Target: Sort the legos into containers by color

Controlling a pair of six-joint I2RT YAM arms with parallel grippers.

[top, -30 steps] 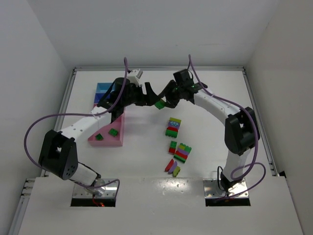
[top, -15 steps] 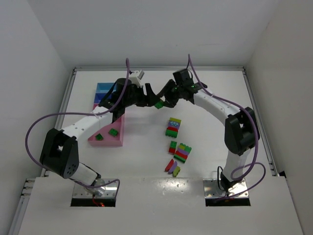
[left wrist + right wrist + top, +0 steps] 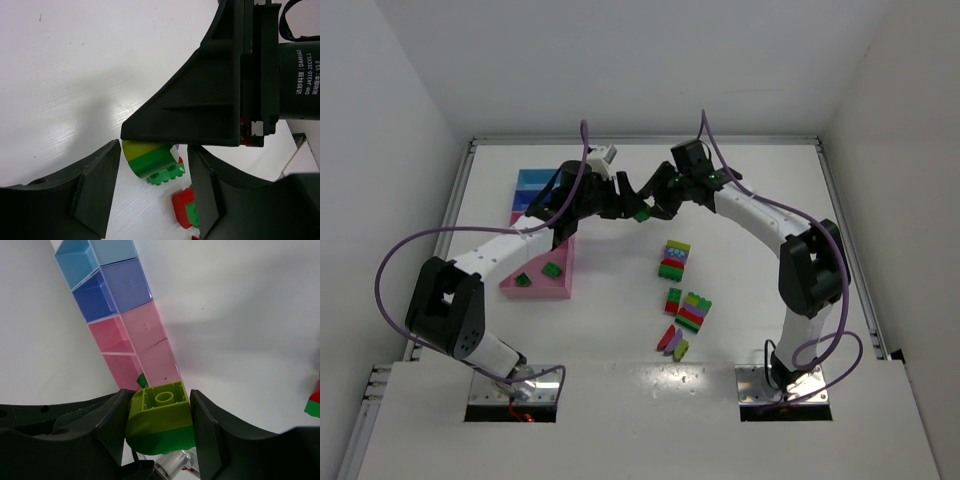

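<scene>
My right gripper (image 3: 161, 396) is shut on a small block (image 3: 161, 420), a yellow-green brick stacked on a green one, held in the air above the table. From above the block (image 3: 642, 212) hangs between the two grippers. My left gripper (image 3: 155, 167) is open, one finger on either side of that block (image 3: 149, 156), not touching it. The containers (image 3: 125, 315) run in a row of light blue, darker blue and pink trays. Two green legos (image 3: 552, 269) lie in the largest pink tray (image 3: 535, 292). Multicoloured stacks (image 3: 674, 259) and loose legos (image 3: 673, 342) sit at centre right.
A raised rim (image 3: 645, 140) runs around the white table, with grey walls behind. Purple cables (image 3: 410, 250) loop off both arms.
Both grippers have barely moved, with the block between them. The right gripper's hold on the block is unchanged.
</scene>
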